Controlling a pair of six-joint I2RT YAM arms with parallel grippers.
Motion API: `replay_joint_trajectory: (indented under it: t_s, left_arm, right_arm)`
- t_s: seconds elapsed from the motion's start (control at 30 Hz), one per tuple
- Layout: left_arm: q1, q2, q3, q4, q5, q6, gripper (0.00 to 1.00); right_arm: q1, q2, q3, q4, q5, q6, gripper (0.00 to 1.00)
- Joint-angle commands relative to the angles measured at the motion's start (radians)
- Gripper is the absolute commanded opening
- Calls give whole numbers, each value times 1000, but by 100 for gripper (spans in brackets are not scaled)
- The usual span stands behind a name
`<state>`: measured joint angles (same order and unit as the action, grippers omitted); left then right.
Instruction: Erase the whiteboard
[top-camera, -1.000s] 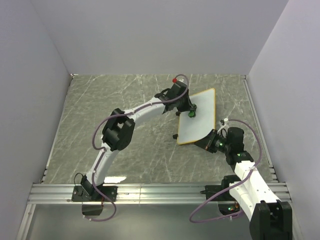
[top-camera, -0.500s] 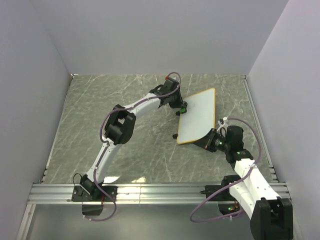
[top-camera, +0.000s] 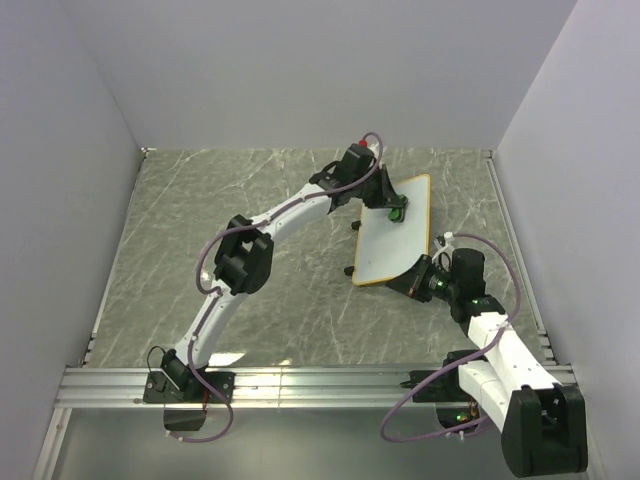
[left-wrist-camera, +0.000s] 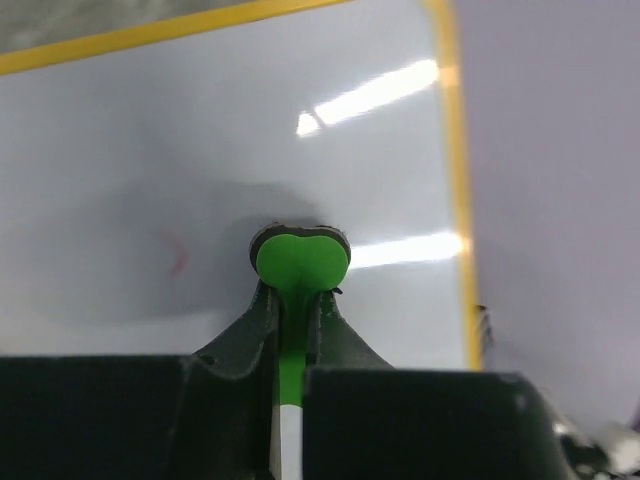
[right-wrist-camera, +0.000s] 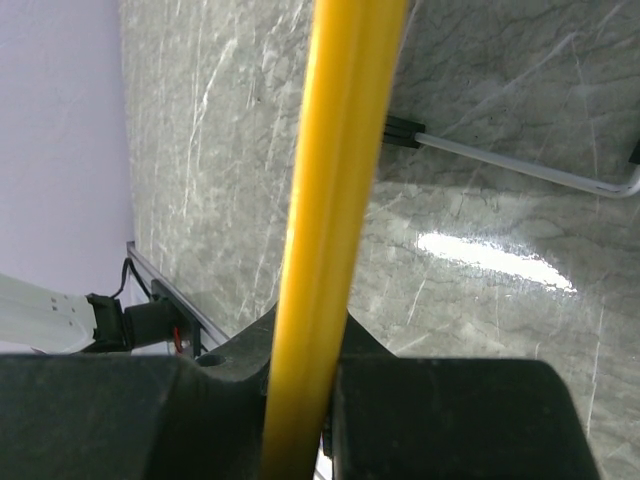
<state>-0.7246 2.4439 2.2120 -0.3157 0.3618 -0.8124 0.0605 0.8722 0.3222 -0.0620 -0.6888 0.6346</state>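
Pinching a green eraser (left-wrist-camera: 298, 262) between the left fingers (left-wrist-camera: 248, 335), pressed onto the whiteboard (top-camera: 392, 250) near its far end. Clamping the board's near yellow rim with the right fingers (right-wrist-camera: 232, 368). Lying toward the tabletop's (top-camera: 250, 200) far-right corner, long axis near-to-far. Stretched long with the left arm (top-camera: 240, 265), folded low with the right arm (top-camera: 495, 335).

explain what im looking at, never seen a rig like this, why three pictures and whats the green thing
These are two robot arms bolted at the near edge of a marble-patterned table. The wide picture comes from a fixed camera above and behind them; the other two come from cameras on each wrist. On the table is a whiteboard with a yellow frame. The right gripper clamps its near corner. The left gripper pinches a green eraser set against the white surface, beside a faint red mark.
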Motion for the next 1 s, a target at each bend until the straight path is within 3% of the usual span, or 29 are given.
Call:
replay_joint_trajectory:
  t_s: [0.0,0.2,0.53,0.67,0.97]
  left_arm:
    - [-6,10,95,62,80,-33,0]
    - [30,52,97,66,49,-80,0]
    - [74,155,110,-155,-53,1,0]
    - [93,147,55,-200,-113,32,0]
    - [68,15,-50,-131,-70,85,0]
  right_arm:
    - [15,8,35,18,15,-18,0]
    - [18,2,38,7,18,-21,0]
    - [25,-2,40,-1,25,-15,0]
    - [38,-2,37,7,32,-6,0]
    - [65,1,38,19,51,17,0]
